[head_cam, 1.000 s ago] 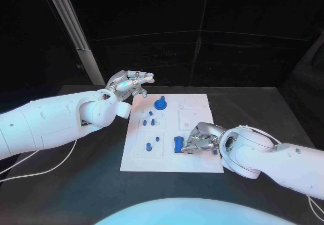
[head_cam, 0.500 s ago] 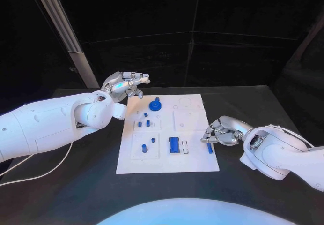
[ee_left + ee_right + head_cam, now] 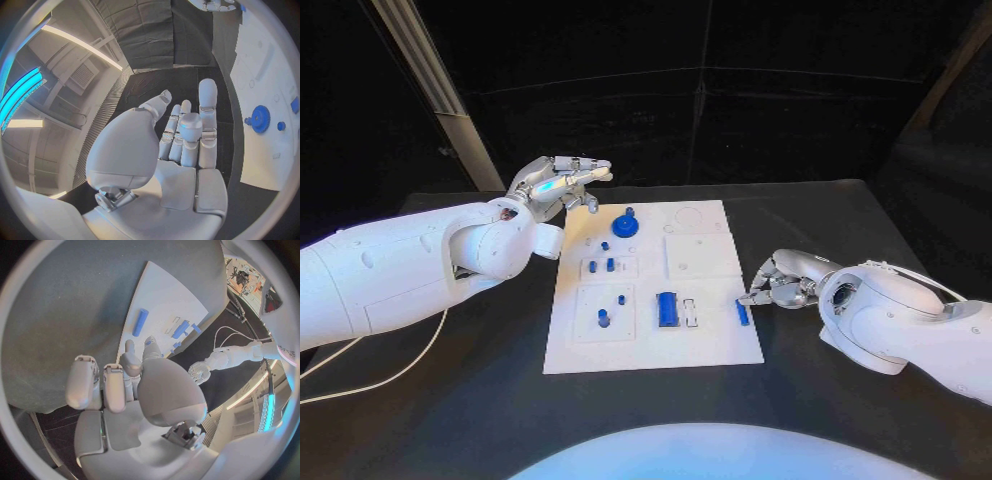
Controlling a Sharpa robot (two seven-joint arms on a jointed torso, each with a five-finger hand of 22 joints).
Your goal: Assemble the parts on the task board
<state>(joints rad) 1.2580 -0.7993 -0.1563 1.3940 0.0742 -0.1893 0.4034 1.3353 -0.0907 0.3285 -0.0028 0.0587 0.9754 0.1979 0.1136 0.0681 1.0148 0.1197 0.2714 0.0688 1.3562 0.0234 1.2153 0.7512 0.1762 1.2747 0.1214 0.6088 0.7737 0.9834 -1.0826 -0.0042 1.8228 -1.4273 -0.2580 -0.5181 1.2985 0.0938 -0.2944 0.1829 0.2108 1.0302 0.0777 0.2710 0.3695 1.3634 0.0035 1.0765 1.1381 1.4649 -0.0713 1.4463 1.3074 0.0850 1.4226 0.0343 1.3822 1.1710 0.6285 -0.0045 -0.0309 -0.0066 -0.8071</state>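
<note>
We see the task board [image 3: 711,345] centre frame on the black table [image 3: 877,215], blue parts [image 3: 669,308] on it. Right hand [image 3: 776,283] sits at the board's right edge, fingers curled, holding nothing. Left hand [image 3: 560,181] hovers upper left, fingers extended, slightly apart, empty.

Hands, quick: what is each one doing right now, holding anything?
Left hand: open, fingers apart, holding nothing, raised beside the task board's far corner.
Right hand: fingers curled in, nothing in them, just off the board's edge.

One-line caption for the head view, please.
Left hand raised open beyond the white task board with its small blue parts; right hand, fingers curled, just off its right edge.
</note>
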